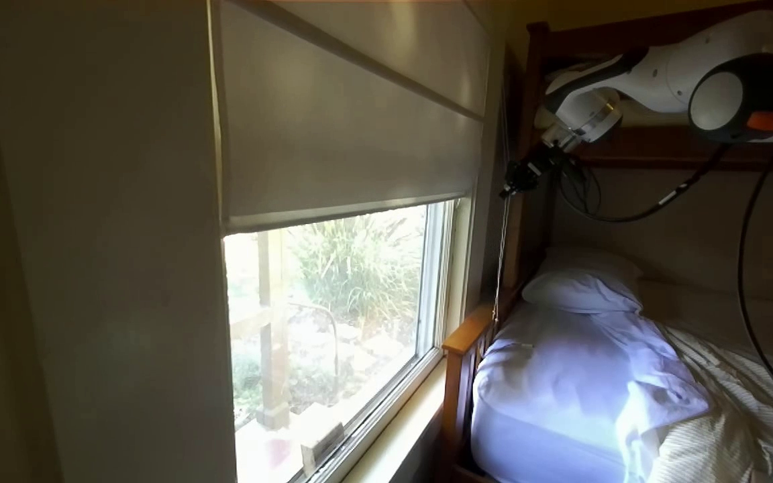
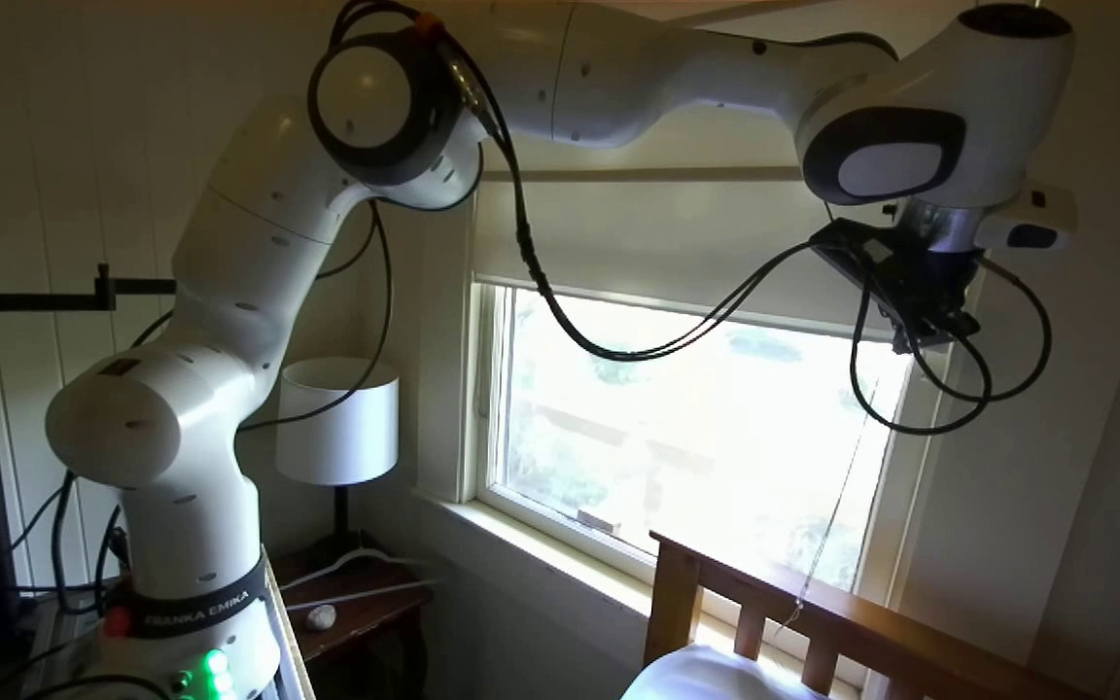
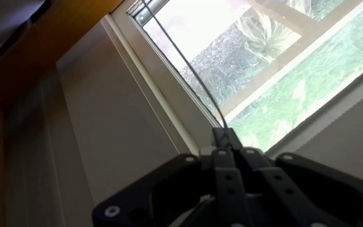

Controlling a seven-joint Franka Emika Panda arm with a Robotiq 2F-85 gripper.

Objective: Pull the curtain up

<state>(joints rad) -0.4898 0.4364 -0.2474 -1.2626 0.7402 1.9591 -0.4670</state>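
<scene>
The curtain (image 1: 353,141) is a beige-grey fabric shade over the upper part of the window, with a straight bottom edge. It also shows behind the arm in an exterior view (image 2: 657,238) and at the lower right of the wrist view (image 3: 351,132). A thin pull cord (image 3: 187,64) runs up to my fingertips in the wrist view and hangs down beside the window in both exterior views (image 1: 501,261) (image 2: 842,496). My gripper (image 3: 227,138) is shut on the cord. In both exterior views the gripper (image 1: 508,190) (image 2: 908,340) is at the window's side, near the shade's bottom-edge height.
A wooden bed end (image 2: 745,603) stands below the cord, close to the window sill (image 2: 560,564). White bedding (image 1: 561,382) and a pillow (image 1: 584,288) lie on the bed. A lamp (image 2: 336,423) stands in the corner. Black cables (image 2: 618,355) loop from the arm.
</scene>
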